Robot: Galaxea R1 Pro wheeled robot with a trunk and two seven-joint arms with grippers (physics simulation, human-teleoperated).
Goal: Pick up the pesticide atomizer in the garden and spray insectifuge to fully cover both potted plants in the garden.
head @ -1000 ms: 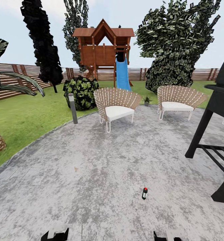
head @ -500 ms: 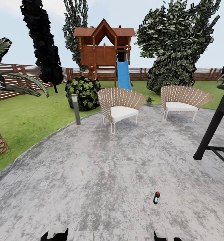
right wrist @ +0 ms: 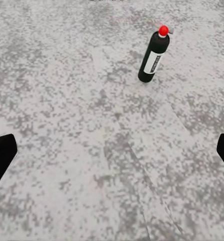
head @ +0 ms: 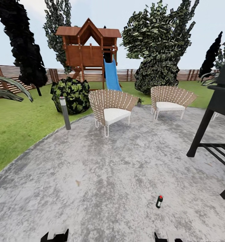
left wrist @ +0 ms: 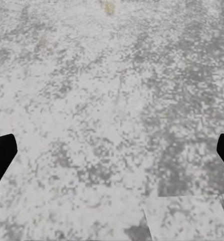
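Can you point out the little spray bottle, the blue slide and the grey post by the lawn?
Spray bottle [right wrist: 153, 57], right wrist view: on its white label.
Blue slide [head: 111, 74], head view: middle of the chute.
Grey post [head: 65, 114], head view: mid shaft.

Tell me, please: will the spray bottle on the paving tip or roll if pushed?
The spray bottle stands upright, tall and slim on a narrow base, so a push near its red top probably tips it. Its round body would then likely roll on the flat paving.

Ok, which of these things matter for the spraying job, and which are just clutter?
Job: pesticide atomizer, upright on the patio; probably the small potted plant between the chairs.
Lying about: chairs, black grill, grey post, play tower.
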